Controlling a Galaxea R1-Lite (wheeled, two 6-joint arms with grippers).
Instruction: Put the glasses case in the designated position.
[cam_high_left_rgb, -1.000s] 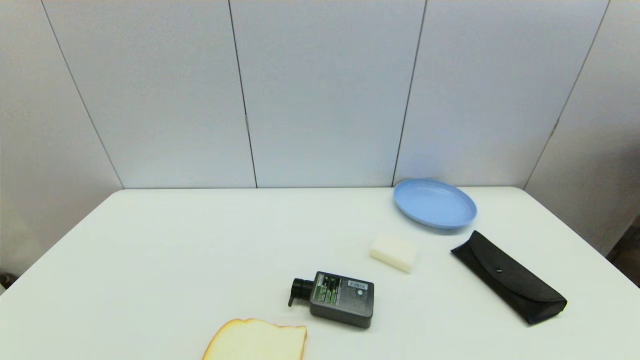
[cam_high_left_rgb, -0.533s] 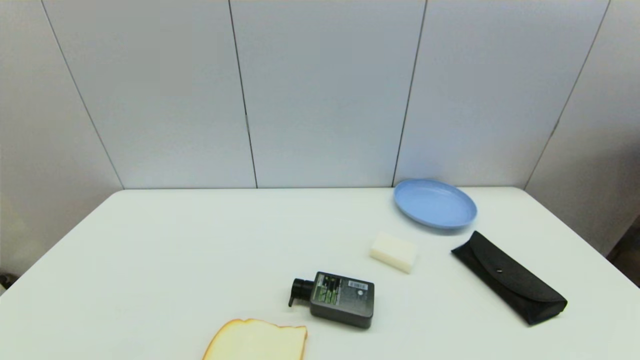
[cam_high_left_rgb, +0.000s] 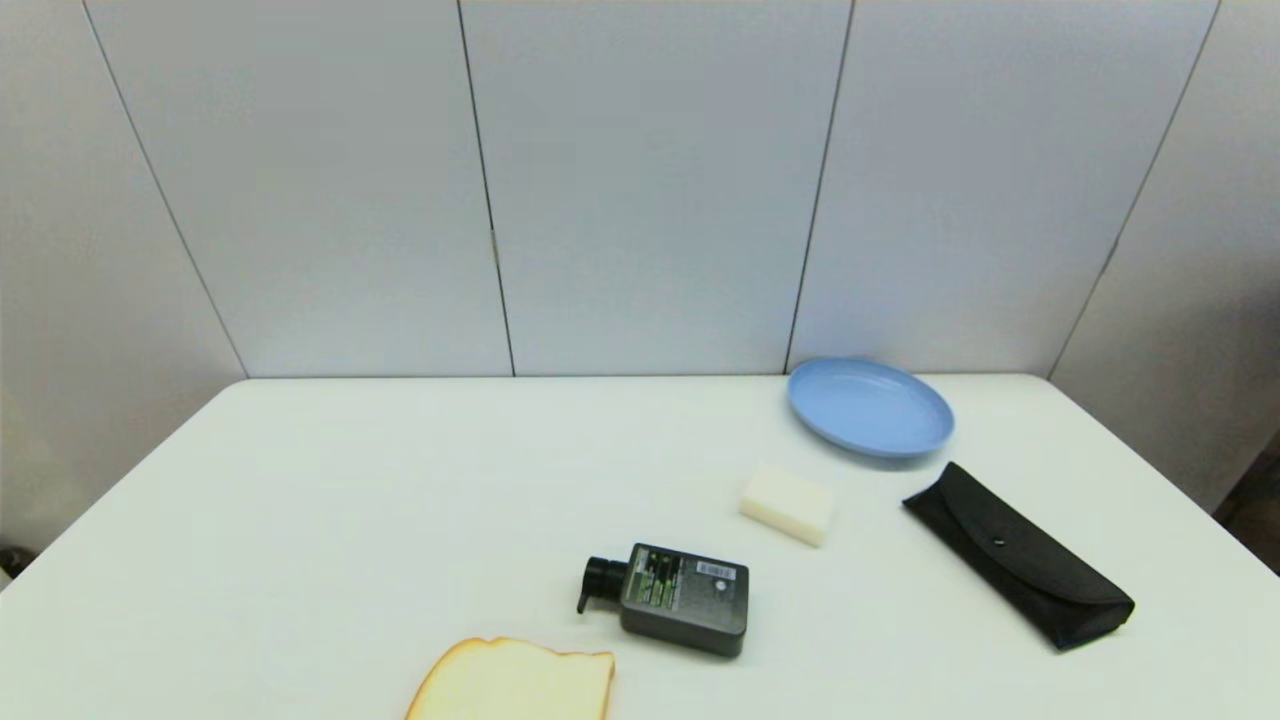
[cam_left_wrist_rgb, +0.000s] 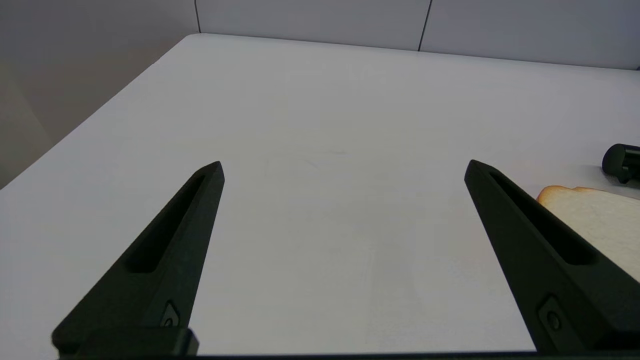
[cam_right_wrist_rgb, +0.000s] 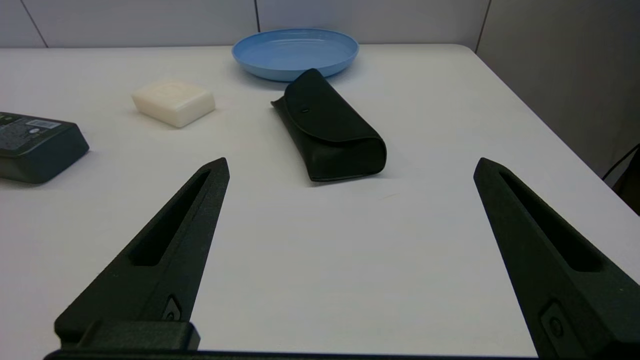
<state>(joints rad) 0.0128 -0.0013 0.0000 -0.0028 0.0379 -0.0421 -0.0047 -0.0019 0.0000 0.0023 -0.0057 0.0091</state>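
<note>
on the table's right, long matte black glasses case (cam_high_left_rgb: 1018, 554), flap snapped; right gripper (cam_right_wrist_rgb: 351, 167) wide open, empty

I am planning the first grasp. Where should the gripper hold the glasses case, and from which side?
Probably from above, with the open right gripper, fingers across the narrow middle of the glasses case: it lies flat and long on the table, its sides free.

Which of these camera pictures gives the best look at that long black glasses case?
The right wrist view: the glasses case lies close ahead between the open right gripper fingers, its flap and snap button clear. The head view shows the whole case from above, smaller, near the blue plate. The left wrist view does not show it.
</note>
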